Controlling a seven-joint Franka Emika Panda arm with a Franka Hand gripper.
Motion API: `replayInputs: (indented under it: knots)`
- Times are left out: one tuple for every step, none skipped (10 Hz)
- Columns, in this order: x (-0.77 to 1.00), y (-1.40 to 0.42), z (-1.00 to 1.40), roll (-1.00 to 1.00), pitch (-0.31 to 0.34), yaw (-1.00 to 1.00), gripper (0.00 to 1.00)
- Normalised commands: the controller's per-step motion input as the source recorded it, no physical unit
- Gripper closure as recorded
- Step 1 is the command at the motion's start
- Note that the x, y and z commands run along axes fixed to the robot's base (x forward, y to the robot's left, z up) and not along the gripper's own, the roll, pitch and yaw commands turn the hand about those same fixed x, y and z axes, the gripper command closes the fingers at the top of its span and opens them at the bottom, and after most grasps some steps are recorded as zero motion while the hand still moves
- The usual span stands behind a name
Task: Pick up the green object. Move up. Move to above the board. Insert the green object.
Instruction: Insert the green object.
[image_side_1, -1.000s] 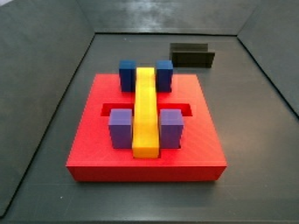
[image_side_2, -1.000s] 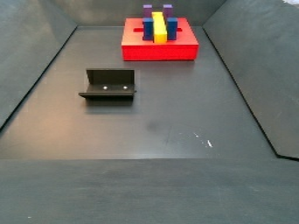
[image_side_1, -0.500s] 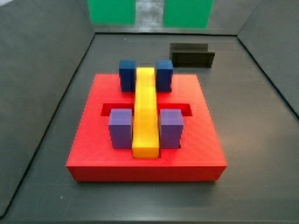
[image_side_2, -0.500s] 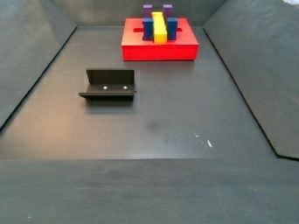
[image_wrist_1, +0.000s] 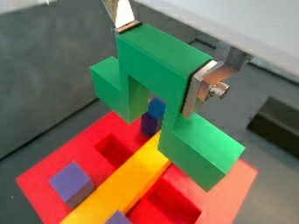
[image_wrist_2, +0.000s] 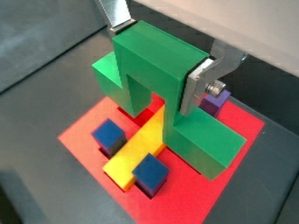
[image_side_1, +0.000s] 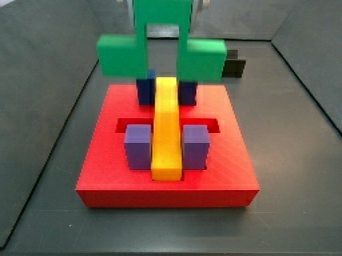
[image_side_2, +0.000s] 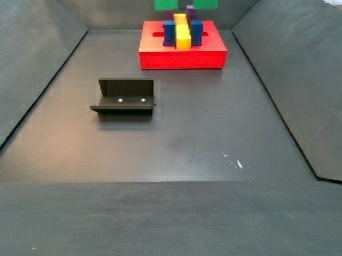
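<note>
Both wrist views show the claw clamped on the raised centre of the green piece, one silver finger flat against its side. In a side view the green piece hangs at the upper middle of the frame, above the red board with its yellow bar and blue cubes. The fixture stands left of centre on the dark worktop.
</note>
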Motion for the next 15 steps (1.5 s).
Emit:
replayInputs:
  knots:
    - [0.00, -0.18, -0.42, 0.01, -0.086, 0.00, 1.00]
    - [0.00, -0.24, -0.33, 0.02, -0.153, 0.09, 1.00]
    - [0.00, -0.16, -0.26, 0.00, -0.130, 0.10, 1.00]
    - [0.00, -0.15, -0.17, 0.07, -0.063, 0.11, 1.00]
    - [0.04, -0.09, -0.24, 0.05, -0.123, 0.06, 1.00]
    - [0.15, -0.05, -0.26, 0.08, -0.141, 0.00, 1.00]
    - [0.17, -0.07, -0.26, 0.09, -0.144, 0.00, 1.00]
    - [0.16, -0.11, -0.28, 0.11, -0.141, 0.00, 1.00]
    - [0.04, -0.10, -0.29, 0.12, -0.124, 0.00, 1.00]
    - [0.00, 0.00, -0.09, 0.09, 0.000, 0.00, 1.00]
    - [0.00, 0.00, 0.00, 0.01, 0.000, 0.00, 1.00]
    - [0.00, 0.00, -0.03, 0.00, 0.000, 0.00, 1.00]
    - [0.00, 0.00, -0.12, 0.02, -0.030, 0.00, 1.00]
    - [0.00, 0.00, -0.24, 0.06, -0.063, 0.00, 1.00]
    - [0.00, 0.00, -0.32, 0.10, -0.079, 0.00, 1.00]
